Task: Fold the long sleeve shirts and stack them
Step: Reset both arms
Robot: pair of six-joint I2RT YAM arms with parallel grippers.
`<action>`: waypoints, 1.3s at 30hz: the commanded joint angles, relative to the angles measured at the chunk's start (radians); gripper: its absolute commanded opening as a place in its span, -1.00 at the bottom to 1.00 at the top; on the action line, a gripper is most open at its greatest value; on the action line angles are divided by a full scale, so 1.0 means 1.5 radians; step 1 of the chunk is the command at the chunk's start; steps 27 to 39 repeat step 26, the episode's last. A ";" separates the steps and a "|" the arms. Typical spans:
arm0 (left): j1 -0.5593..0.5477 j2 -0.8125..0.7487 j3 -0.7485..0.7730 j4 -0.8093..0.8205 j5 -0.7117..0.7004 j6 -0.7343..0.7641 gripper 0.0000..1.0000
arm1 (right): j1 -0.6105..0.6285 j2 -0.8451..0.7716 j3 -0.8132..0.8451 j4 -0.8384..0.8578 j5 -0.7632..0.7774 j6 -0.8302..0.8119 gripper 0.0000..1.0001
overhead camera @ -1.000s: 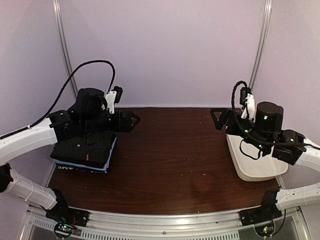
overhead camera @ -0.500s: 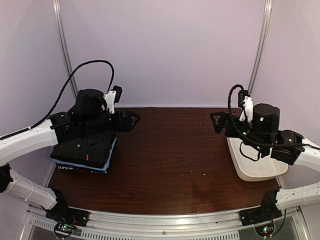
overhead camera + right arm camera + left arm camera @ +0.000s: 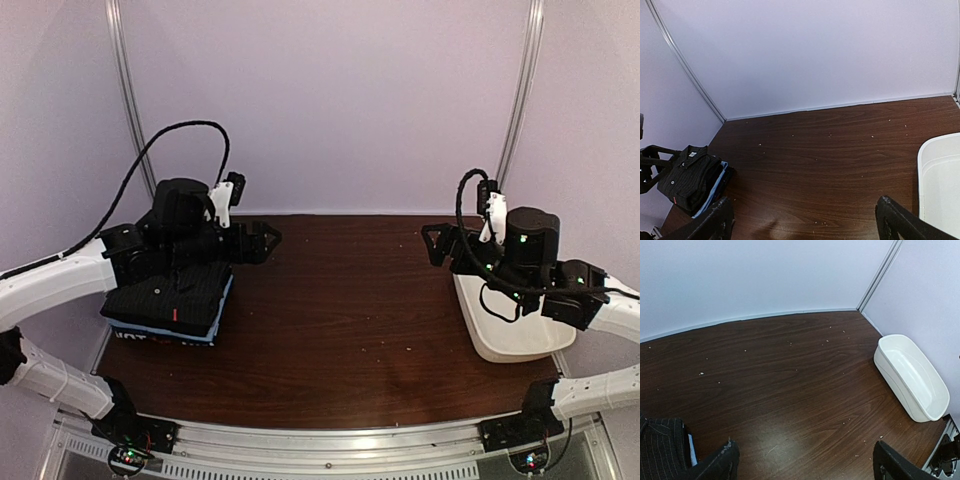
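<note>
A folded stack of long sleeve shirts (image 3: 170, 305) lies at the table's left side, a charcoal pinstriped shirt on top with a light blue layer and a black layer under it. It also shows in the right wrist view (image 3: 689, 179), and its corner in the left wrist view (image 3: 660, 450). My left gripper (image 3: 262, 241) is open and empty, held just past the stack's far right corner. My right gripper (image 3: 432, 241) is open and empty, raised at the right above the far end of the tub.
A white plastic tub (image 3: 505, 330) stands empty at the table's right edge, also in the left wrist view (image 3: 912, 377) and the right wrist view (image 3: 940, 175). Small pale crumbs dot the dark wood table (image 3: 350, 310). Pale walls close the back and sides.
My right arm has shifted a little to the left and turned slightly over the tub. My left arm and the shirt stack have not moved.
</note>
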State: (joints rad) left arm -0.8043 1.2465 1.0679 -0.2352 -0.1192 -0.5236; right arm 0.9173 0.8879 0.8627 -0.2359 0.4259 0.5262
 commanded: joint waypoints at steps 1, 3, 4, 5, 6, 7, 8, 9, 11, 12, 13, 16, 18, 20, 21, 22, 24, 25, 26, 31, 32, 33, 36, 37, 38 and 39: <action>-0.004 0.003 0.008 0.033 0.000 0.003 0.89 | -0.004 -0.005 -0.009 0.005 0.017 -0.003 1.00; -0.004 0.003 0.007 0.032 0.000 0.003 0.89 | -0.004 -0.004 -0.009 0.006 0.016 -0.002 1.00; -0.004 0.004 0.007 0.031 0.001 0.003 0.89 | -0.004 -0.004 -0.010 0.007 0.015 -0.002 1.00; -0.004 0.004 0.007 0.031 0.001 0.004 0.89 | -0.004 -0.003 -0.010 0.007 0.015 -0.002 1.00; -0.004 0.004 0.007 0.032 0.001 0.003 0.89 | -0.004 -0.003 -0.010 0.007 0.015 -0.002 0.99; -0.004 0.004 0.006 0.032 0.001 0.003 0.89 | -0.004 -0.003 -0.010 0.007 0.015 -0.003 1.00; -0.004 0.004 0.005 0.031 0.001 0.003 0.89 | -0.004 -0.003 -0.011 0.007 0.016 -0.002 1.00; -0.004 0.004 0.005 0.031 0.001 0.002 0.89 | -0.004 -0.003 -0.012 0.007 0.016 -0.003 1.00; -0.004 0.005 0.005 0.032 0.002 0.002 0.89 | -0.004 -0.003 -0.012 0.007 0.016 -0.002 1.00; -0.003 0.006 0.005 0.032 0.002 0.002 0.89 | -0.004 -0.003 -0.013 0.007 0.017 -0.002 1.00; -0.004 0.007 0.006 0.032 0.002 0.002 0.89 | -0.004 -0.003 -0.013 0.007 0.017 -0.002 1.00; -0.004 0.008 0.007 0.032 0.002 0.002 0.89 | -0.004 -0.004 -0.014 0.007 0.017 -0.003 1.00; -0.003 0.009 0.007 0.033 0.003 0.002 0.89 | -0.004 -0.004 -0.014 0.007 0.018 -0.002 1.00; -0.004 0.010 0.007 0.034 0.004 0.002 0.89 | -0.004 -0.003 -0.014 0.007 0.019 -0.003 1.00; -0.003 0.010 0.007 0.033 0.004 0.002 0.89 | -0.004 -0.002 -0.014 0.007 0.018 -0.003 0.99; -0.004 0.010 0.007 0.033 0.003 0.001 0.89 | -0.004 -0.002 -0.014 0.007 0.018 -0.003 0.99; -0.004 0.010 0.007 0.033 0.004 0.002 0.89 | -0.004 -0.001 -0.014 0.007 0.016 -0.003 0.99; -0.004 0.010 0.006 0.033 0.004 0.002 0.89 | -0.004 0.000 -0.014 0.007 0.016 -0.003 0.99; -0.004 0.010 0.006 0.033 0.004 0.002 0.89 | -0.005 0.001 -0.014 0.007 0.016 -0.003 1.00; -0.004 0.010 0.006 0.033 0.004 0.002 0.89 | -0.005 0.001 -0.014 0.007 0.016 -0.003 1.00; -0.004 0.010 0.006 0.033 0.004 0.002 0.89 | -0.005 0.001 -0.014 0.007 0.016 -0.003 1.00; -0.004 0.010 0.006 0.033 0.004 0.002 0.89 | -0.005 0.001 -0.014 0.007 0.016 -0.003 1.00; -0.004 0.010 0.006 0.033 0.004 0.002 0.89 | -0.005 0.001 -0.014 0.007 0.016 -0.003 1.00; -0.004 0.010 0.006 0.033 0.004 0.002 0.89 | -0.005 0.001 -0.014 0.007 0.016 -0.003 1.00; -0.004 0.010 0.006 0.033 0.004 0.002 0.89 | -0.005 0.001 -0.014 0.007 0.016 -0.003 1.00; -0.004 0.010 0.006 0.033 0.004 0.002 0.89 | -0.005 0.001 -0.014 0.007 0.016 -0.003 1.00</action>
